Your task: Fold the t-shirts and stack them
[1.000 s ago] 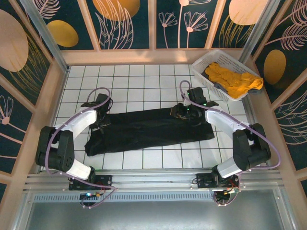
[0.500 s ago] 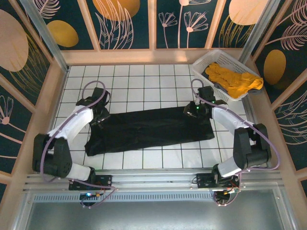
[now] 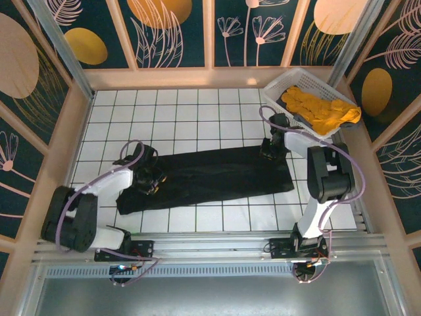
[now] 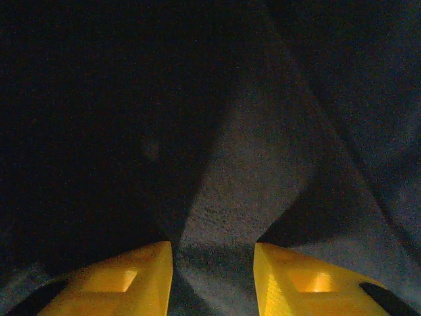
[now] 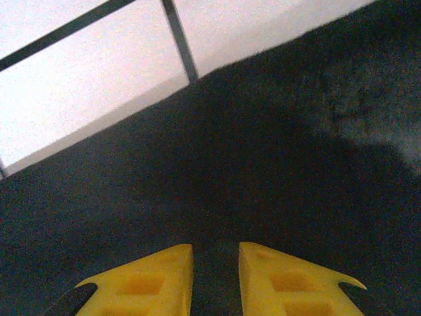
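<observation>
Lying as a long folded band across the white tiled surface (image 3: 197, 112), the black t-shirt (image 3: 217, 174) runs from left to right. The left gripper (image 3: 150, 179) sits on its left end, jaws pinching a raised ridge of cloth. The right gripper (image 3: 270, 150) rests on the far right corner, jaws narrowly apart; I cannot tell whether they grip. The mustard-orange t-shirt (image 3: 319, 108) lies crumpled in the white lattice basket (image 3: 279, 85).

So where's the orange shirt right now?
In the top view, the mustard-orange t-shirt lies crumpled in the white basket at the table's far right corner, beyond the right end of the black t-shirt.
</observation>
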You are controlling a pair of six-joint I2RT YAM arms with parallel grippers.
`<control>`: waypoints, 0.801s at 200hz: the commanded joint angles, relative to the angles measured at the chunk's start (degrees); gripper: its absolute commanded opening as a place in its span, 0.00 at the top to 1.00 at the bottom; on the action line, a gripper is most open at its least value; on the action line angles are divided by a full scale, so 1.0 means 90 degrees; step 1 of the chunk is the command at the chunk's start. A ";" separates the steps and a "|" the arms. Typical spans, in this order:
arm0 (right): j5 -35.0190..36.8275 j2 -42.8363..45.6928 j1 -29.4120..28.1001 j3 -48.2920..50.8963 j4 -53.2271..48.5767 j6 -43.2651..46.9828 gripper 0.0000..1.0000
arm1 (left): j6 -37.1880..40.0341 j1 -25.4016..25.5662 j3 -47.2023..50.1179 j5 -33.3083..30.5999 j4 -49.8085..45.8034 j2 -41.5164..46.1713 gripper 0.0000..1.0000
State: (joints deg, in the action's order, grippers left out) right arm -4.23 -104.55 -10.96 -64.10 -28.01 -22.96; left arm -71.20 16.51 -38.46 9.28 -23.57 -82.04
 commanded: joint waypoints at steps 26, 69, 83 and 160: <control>0.0399 -0.0029 -0.0012 0.0569 -0.0753 -0.0330 0.74 | 0.0896 -0.0834 -0.1362 -0.0307 0.0271 -0.1681 0.65; 0.0483 0.0662 -0.0625 0.1432 -0.1221 -0.0939 0.74 | 0.1950 -0.1101 -0.5119 0.0177 -0.0097 -0.4398 0.63; 0.0344 0.1088 -0.1042 0.1824 -0.1343 -0.1179 0.74 | 0.1940 -0.1066 -0.6320 0.0599 -0.0144 -0.5329 0.61; -0.1454 0.1379 -0.3889 0.2433 -0.0407 -0.3056 0.71 | 0.0624 -0.0140 -1.0484 0.2058 0.1099 -0.8387 0.60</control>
State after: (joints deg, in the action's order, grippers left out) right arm -10.83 -87.70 -41.47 -43.86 -29.69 -42.83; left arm -60.38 12.25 -127.37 23.75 -18.33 -150.39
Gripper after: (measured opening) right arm 0.282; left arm 0.395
